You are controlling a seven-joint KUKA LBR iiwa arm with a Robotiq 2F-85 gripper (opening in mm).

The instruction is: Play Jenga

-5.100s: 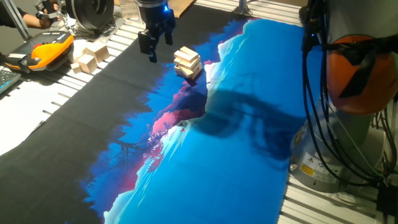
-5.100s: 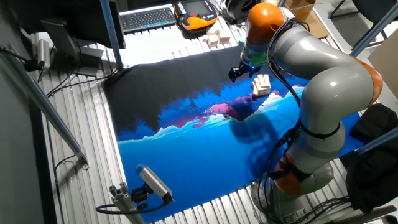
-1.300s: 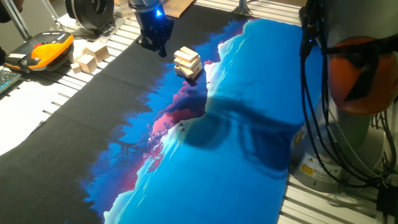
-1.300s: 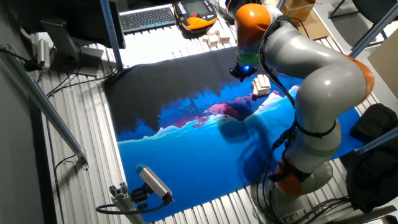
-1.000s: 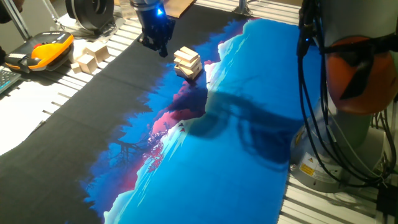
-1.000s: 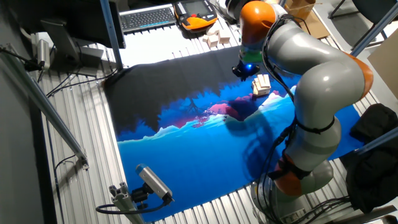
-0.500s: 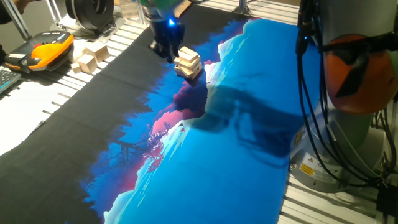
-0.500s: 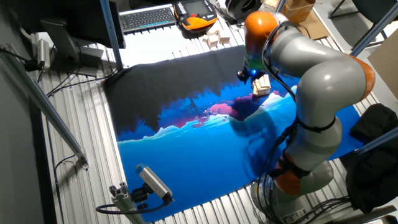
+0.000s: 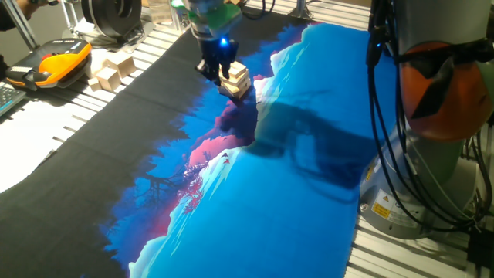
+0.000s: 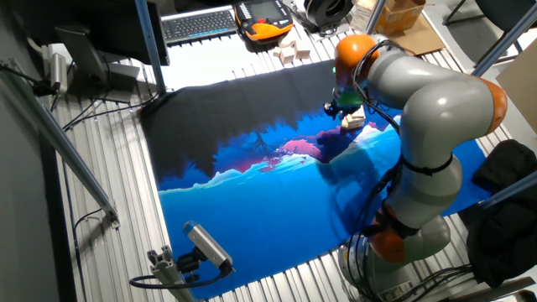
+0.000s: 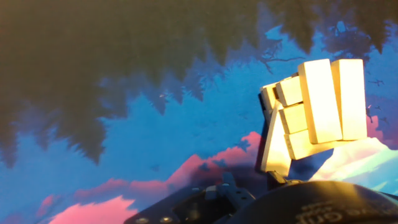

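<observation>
The Jenga tower [image 9: 236,80] is a small stack of pale wooden blocks in crosswise layers on the mat, where black meets blue. It also shows in the other fixed view [image 10: 353,117] and at the right of the hand view [image 11: 318,109]. There, one long block on its left face leans at a tilt. My gripper [image 9: 214,66] is above the tower's left side, with its blue light on. It looks narrow, fingers part open, and holds nothing. In the other fixed view the gripper [image 10: 338,107] sits just left of the tower. Its fingertips do not show clearly in the hand view.
Chunky pale wooden cubes [image 9: 113,70] are grouped off the mat at the back left, beside an orange teach pendant [image 9: 60,60]. A keyboard [image 10: 200,23] lies beyond. The arm's base and cables [image 9: 444,100] stand at the right. The mat [image 9: 255,201] stretches forward.
The gripper's fingers were spread five seconds ago and are now only part open. Over the last second it moved right and down, from left of the tower to above its left side.
</observation>
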